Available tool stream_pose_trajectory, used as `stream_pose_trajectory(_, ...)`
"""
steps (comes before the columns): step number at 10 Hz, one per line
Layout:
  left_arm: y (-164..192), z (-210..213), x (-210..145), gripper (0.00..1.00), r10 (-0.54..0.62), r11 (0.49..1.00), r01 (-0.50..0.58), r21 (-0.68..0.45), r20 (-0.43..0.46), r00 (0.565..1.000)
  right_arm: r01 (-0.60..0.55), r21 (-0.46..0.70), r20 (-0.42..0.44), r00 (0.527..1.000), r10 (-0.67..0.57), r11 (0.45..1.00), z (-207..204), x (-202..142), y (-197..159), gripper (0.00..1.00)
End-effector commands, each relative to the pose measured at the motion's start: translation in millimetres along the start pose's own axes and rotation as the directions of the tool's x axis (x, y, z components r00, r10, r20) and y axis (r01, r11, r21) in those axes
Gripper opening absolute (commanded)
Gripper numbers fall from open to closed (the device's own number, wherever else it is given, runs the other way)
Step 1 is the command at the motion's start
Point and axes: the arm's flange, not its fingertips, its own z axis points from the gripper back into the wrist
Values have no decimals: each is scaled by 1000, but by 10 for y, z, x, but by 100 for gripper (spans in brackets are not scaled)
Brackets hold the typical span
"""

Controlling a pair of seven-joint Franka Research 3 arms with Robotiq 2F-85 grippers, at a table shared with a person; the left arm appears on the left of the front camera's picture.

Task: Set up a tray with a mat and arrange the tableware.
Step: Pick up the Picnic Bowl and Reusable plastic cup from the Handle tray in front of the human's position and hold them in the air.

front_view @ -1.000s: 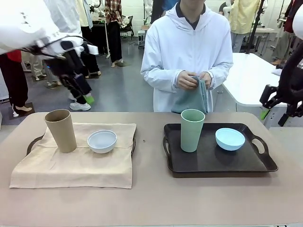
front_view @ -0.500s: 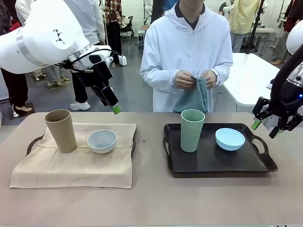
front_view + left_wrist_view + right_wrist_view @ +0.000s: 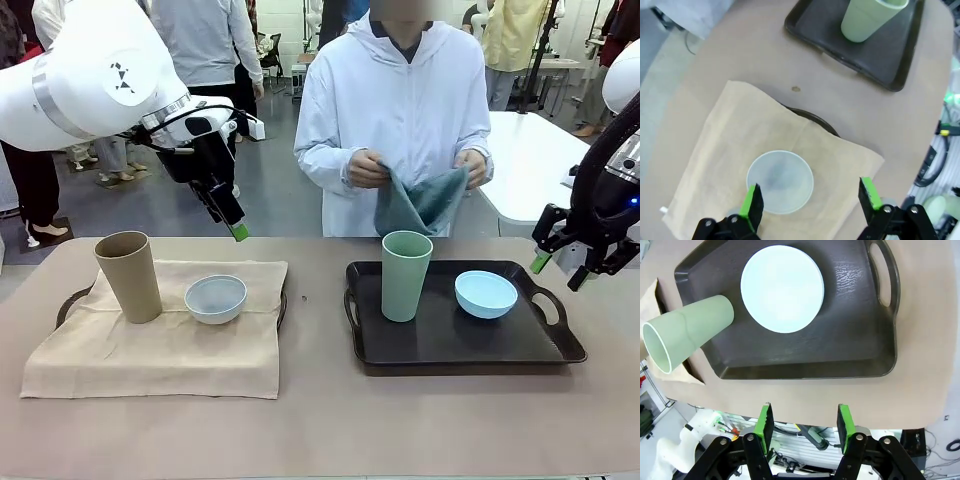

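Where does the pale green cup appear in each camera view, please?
Front view: cup right of centre, at the tray's left end.
Left wrist view: cup at top edge, right of centre.
Right wrist view: cup at left edge, slanting.
Shared landmark: the dark tray under it.

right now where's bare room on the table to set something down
Free: the table strip nearest the robot, the gap between the mat and the dark tray, and that tray's near half. Crowded: the tray's far half, with the green cup and blue bowl.
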Motion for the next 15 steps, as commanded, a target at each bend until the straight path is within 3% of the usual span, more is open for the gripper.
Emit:
stream_pose_trajectory(1, -6, -101, 173, 100, -88, 996, 87, 25, 41, 995, -29, -35, -28, 999, 28, 999, -151, 83, 107, 67)
stream_pose_trajectory(2, -46, -182, 381, 100, -201, 979, 200, 29, 60, 978, -23, -49, -23, 999, 22, 998, -238, 159, 166, 67)
stream_pose_trajectory(4, -73, -389, 635, 100, -308, 951, 305, 45, 159, 938, -21, -52, -30, 999, 19, 998, -333, 248, 167, 67)
stream_pose_trajectory(5, -15, -612, 700, 100, -372, 926, 376, 34, 246, 895, -19, -57, -26, 1000, 17, 998, -398, 309, 163, 67)
stream_pose_trajectory(7, -19, -1011, 785, 100, -420, 894, 447, 24, 392, 819, -20, -74, -3, 1000, 19, 997, -540, 389, 175, 67)
stream_pose_trajectory(8, -14, -1225, 880, 100, -443, 881, 472, 39, 419, 793, -23, -93, 26, 999, 26, 995, -636, 443, 172, 67)
stream_pose_trajectory(11, -20, -1540, 1107, 100, -412, 852, 516, -87, 496, 765, -27, -107, 31, 999, 30, 994, -818, 502, 234, 67)
stream_pose_trajectory(14, 24, -1563, 1064, 100, -345, 859, 482, -173, 500, 794, -12, -100, 26, 1000, 15, 995, -816, 553, 266, 67)
stream_pose_trajectory(15, -89, -1677, 1155, 100, -389, 862, 494, -114, 476, 789, -45, -85, 12, 999, 46, 995, -827, 520, 220, 67)
